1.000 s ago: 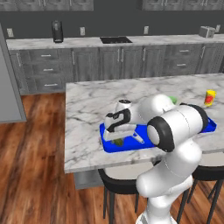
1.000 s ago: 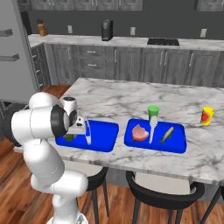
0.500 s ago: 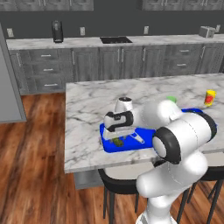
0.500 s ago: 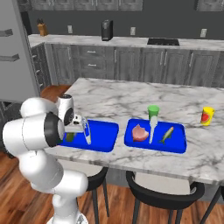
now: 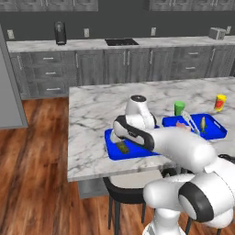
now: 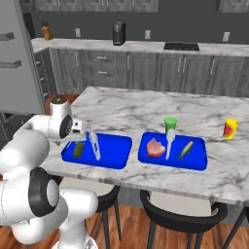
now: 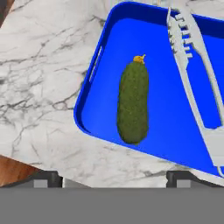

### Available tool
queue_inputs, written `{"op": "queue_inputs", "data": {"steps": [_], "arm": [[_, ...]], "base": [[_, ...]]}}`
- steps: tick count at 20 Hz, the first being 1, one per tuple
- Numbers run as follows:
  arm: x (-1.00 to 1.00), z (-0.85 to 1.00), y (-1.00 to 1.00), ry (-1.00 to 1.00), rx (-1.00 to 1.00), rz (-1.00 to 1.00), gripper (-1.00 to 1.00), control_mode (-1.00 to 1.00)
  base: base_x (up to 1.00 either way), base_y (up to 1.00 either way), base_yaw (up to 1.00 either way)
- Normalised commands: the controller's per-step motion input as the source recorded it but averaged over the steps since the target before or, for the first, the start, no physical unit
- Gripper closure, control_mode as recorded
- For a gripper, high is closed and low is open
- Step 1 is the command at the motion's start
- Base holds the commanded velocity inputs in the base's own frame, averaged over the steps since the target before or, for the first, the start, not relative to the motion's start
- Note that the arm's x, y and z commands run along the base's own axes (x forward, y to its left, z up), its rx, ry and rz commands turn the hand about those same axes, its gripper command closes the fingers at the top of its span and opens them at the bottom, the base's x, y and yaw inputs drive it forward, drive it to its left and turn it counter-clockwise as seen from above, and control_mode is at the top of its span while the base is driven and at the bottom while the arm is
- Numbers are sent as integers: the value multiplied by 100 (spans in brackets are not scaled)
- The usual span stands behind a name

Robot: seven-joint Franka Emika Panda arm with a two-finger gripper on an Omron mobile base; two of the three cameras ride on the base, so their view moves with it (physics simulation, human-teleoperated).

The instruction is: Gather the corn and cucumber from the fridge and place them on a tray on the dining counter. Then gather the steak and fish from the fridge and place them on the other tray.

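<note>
Dark-green cucumber (image 7: pixel 133 103) lying flat in blue tray (image 7: pixel 100 52) on marble counter (image 7: pixel 39 87), beside pale tongs (image 7: pixel 192 74), not touching. Jaws spread wide, gripper (image 7: pixel 113 175) empty above the tray. Steak (image 6: pixel 155 147) in other tray (image 6: pixel 197 163).

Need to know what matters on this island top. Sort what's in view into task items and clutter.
Task items: cucumber lying in the near blue tray; steak and fish in the other tray; dining counter; open gripper above the cucumber.

Clutter: pale tongs beside the cucumber; green cup; yellow jar.
</note>
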Motion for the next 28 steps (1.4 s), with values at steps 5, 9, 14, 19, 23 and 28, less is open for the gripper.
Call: {"op": "queue_inputs", "data": {"steps": [5,9,14,19,23,28], "arm": [[-92,77,0,-22,0,-1,-100,-100],[-100,70,0,-18,1,-1,-100,-100],[-100,57,0,-13,4,-1,-100,-100],[-91,57,-2,-14,5,-1,-100,-100],[-11,1,0,-1,0,-2,-100,-100],[-16,-9,11,-2,0,0,-100,-100]], "base": [[0,0,0],[0,0,0],[0,0,0],[0,0,0],[0,0,0],[0,0,0]]}}
